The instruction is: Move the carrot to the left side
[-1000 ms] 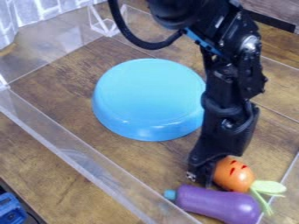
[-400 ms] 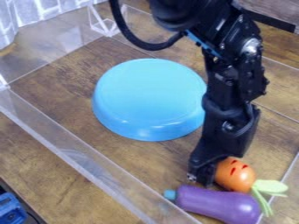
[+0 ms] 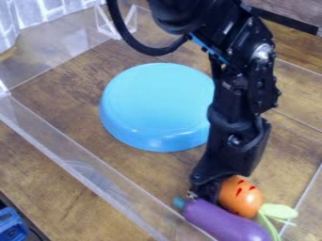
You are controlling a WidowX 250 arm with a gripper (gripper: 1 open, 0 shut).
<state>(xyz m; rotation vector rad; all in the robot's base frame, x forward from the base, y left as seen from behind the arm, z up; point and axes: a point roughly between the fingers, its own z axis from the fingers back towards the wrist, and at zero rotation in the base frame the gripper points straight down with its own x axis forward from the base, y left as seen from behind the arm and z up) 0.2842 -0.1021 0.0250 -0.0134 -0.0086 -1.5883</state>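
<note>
Nearest the camera, bottom right: purple eggplant point(image 3: 231, 223) w/ teal stem, lying on the wood counter point(image 3: 75, 118). Just behind it & touching, the carrot point(image 3: 242, 198), orange, glossy, green leafy top point(image 3: 280, 213) sticking out to the right. Gripper point(image 3: 217, 186) points straight down, pinching the carrot's left side; carrot sits low, can't tell if it's off the counter. Black arm point(image 3: 246, 85) rises up & back from there. Further back, left of arm: blue plate point(image 3: 151, 108), upside down. Clear plastic walls point(image 3: 56, 146) around the area.
</note>
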